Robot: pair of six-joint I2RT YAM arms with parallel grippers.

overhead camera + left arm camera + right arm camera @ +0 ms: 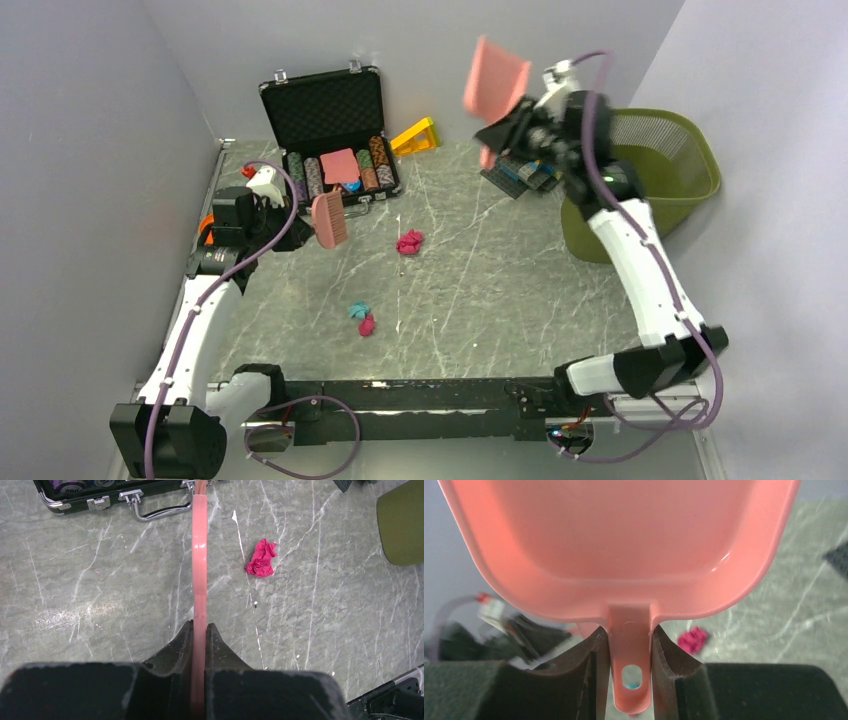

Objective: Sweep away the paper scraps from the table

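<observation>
While the overhead view lets us count three paper scraps [409,241] on the table [500,290], the left wrist camera catches only a single magenta wad. Of the three, one magenta wad lies mid-table, and a teal one sits just beside a second magenta one nearer the arms.

From the left wrist we see the left gripper [199,627] pinched tight on the one pink brush [199,555], which appears only edge-on there. The top view shows its bristles, near the open poker chip case [335,130].

The right gripper [630,635] is clamped on the handle of the one pink dustpan [619,545], which the top view shows raised high beside the single green bin [680,160]. The pan fills its own camera, its upper part cut off, and the scene behind it is blurred.
</observation>
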